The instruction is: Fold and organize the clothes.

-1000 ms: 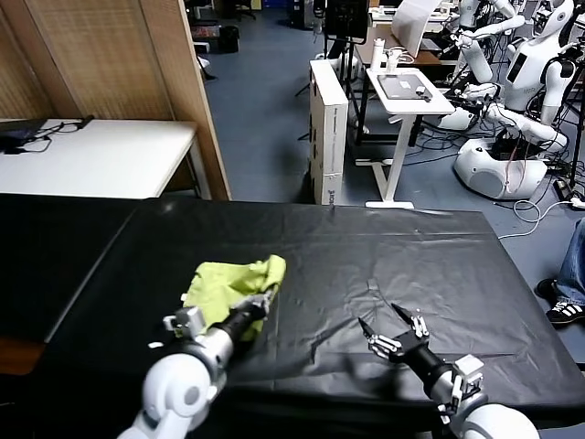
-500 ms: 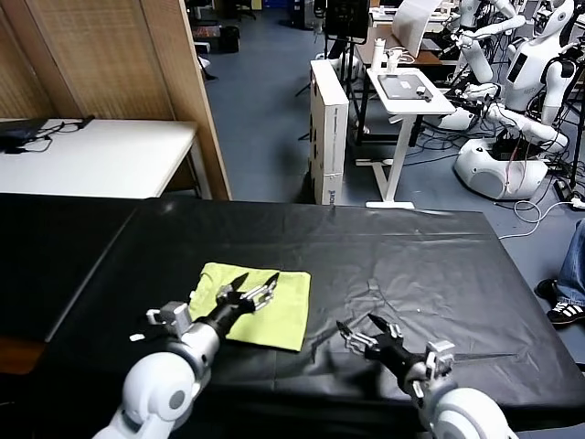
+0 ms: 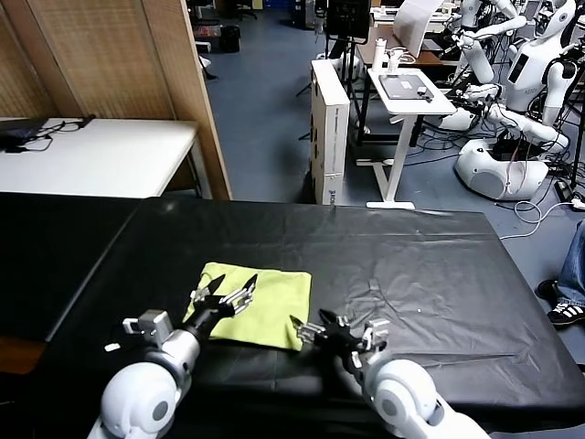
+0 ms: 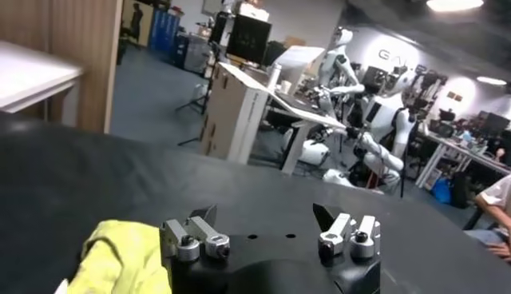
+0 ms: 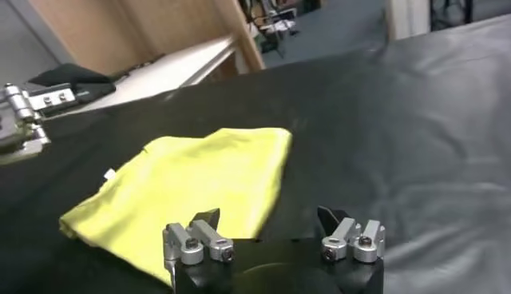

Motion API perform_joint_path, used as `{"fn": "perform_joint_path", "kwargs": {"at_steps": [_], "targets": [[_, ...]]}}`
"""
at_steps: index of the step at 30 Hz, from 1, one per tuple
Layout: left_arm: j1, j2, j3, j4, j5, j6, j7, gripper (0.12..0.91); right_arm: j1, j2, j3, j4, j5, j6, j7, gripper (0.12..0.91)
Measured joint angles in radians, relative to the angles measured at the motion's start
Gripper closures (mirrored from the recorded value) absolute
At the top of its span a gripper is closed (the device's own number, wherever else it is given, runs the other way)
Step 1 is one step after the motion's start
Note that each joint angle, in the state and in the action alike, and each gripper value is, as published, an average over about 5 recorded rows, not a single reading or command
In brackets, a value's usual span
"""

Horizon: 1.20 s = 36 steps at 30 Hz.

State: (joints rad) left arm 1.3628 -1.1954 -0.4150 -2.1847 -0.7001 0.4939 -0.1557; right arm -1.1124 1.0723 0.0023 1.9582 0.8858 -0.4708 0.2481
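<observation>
The clothes are one lime yellow-green T-shirt (image 3: pixel 260 300), lying folded into a flat rectangle on the black table (image 3: pixel 430 265). My left gripper (image 3: pixel 224 294) hovers open over the shirt's left part with nothing between its fingers. In the left wrist view the gripper (image 4: pixel 263 217) shows empty, with the shirt (image 4: pixel 120 256) beside one finger. My right gripper (image 3: pixel 335 331) stands open just off the shirt's near right corner. From the right wrist, the gripper (image 5: pixel 267 216) faces the shirt (image 5: pixel 200 180) with empty jaws, and the left gripper (image 5: pixel 20 120) shows beyond the shirt.
A black cloth covers the table, with wrinkles (image 3: pixel 370 293) to the right of the shirt. A white side table (image 3: pixel 101 155) and wooden partition (image 3: pixel 110 55) stand at the back left. A cardboard box (image 3: pixel 329 128), a white stand (image 3: pixel 407 96) and other robots (image 3: pixel 512 101) stand beyond the far edge.
The left gripper opened and let go of the shirt, which dropped from a bunched heap into a flat fold. The left gripper drew back left. The right gripper moved left to the shirt's corner.
</observation>
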Motion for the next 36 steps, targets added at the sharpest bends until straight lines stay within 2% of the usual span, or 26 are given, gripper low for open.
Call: {"fn": "perform_joint_path", "kwargs": {"at_steps": [1,4,12,15,21,24,28,31,34,36], "targets": [[0.001,-0.001,-0.001,0.0,0.0,0.0,0.0,0.123,0.005,0.002,-0.004,-0.007,0.0,0.0,-0.001,0.155],[0.001,-0.002,-0.003,0.0,0.001,-0.001,0.0,0.123,0.013,0.005,-0.008,-0.02,0.0,0.0,-0.002,0.295],[0.001,-0.005,-0.009,0.006,0.002,-0.001,-0.003,0.123,0.015,0.001,0.001,-0.023,0.0,-0.001,-0.005,0.801],[0.005,-0.005,-0.019,0.009,0.0,-0.003,-0.003,0.123,0.0,-0.013,0.029,-0.008,0.003,-0.016,0.001,0.881],[0.006,0.003,-0.035,0.024,-0.01,-0.013,-0.002,0.123,-0.049,-0.07,0.118,0.031,-0.021,-0.068,0.015,0.885],[0.002,0.003,-0.032,0.028,-0.01,-0.027,-0.001,0.123,-0.071,-0.103,0.159,0.037,-0.038,-0.078,0.006,0.885],[0.004,0.007,-0.024,0.03,-0.009,-0.067,-0.006,0.123,-0.087,-0.129,0.192,0.044,-0.055,-0.081,-0.021,0.882],[0.012,0.015,-0.022,0.034,-0.001,-0.105,-0.011,0.123,-0.096,-0.142,0.207,0.052,-0.077,-0.082,-0.047,0.807],[0.021,0.028,-0.024,0.038,0.01,-0.141,-0.01,0.123,-0.107,-0.153,0.22,0.06,-0.093,-0.078,-0.066,0.639],[0.028,0.039,-0.025,0.042,0.014,-0.159,-0.01,0.123,-0.117,-0.161,0.231,0.067,-0.102,-0.072,-0.074,0.487]]}}
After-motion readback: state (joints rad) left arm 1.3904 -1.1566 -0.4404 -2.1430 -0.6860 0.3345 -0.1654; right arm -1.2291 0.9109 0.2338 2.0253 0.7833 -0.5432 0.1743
